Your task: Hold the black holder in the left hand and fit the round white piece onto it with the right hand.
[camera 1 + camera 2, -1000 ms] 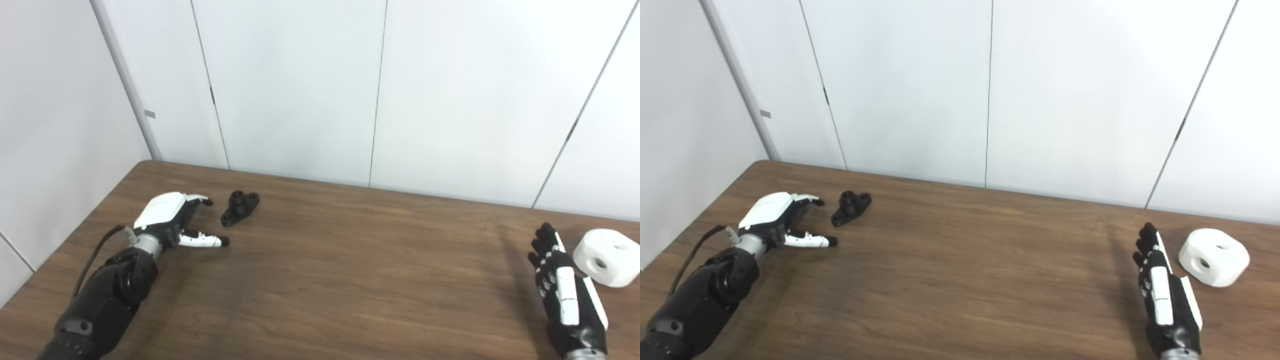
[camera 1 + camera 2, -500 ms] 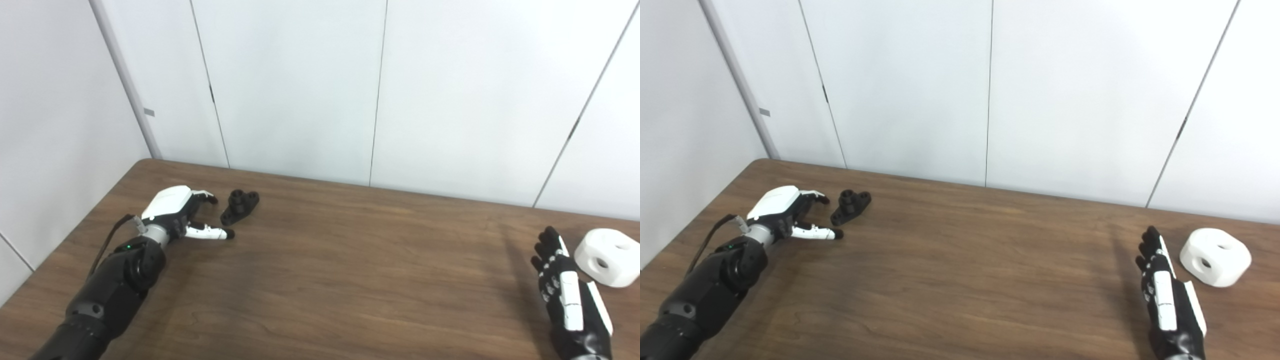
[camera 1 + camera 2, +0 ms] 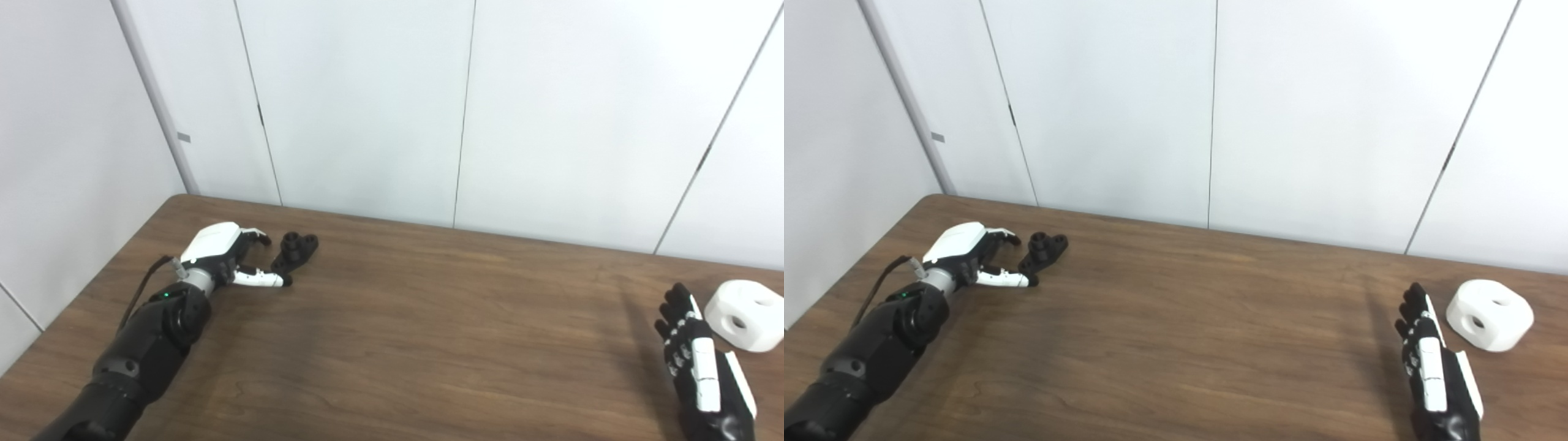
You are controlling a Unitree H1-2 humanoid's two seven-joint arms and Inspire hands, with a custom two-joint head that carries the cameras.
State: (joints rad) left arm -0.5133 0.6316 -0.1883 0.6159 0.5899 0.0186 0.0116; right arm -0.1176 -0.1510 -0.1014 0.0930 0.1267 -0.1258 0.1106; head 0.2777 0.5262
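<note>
Now, step: my left hand [image 3: 228, 260] reaching for the black holder [image 3: 294, 250], left-centre of frame on the table [image 3: 429, 318].
Left state: fingers spread, holding nothing, thumb tip just beside holder.
How-to: I'd close fingers and thumb around the holder's body, judging its raised boss should stay clear.
White piece [image 3: 1490, 313]: lower right, on table.
Right hand [image 3: 1436, 373]: flat, fingers apart, empty, just left of it.
Hidden: right wrist cut off at bottom edge; holder contact hard to tell.
</note>
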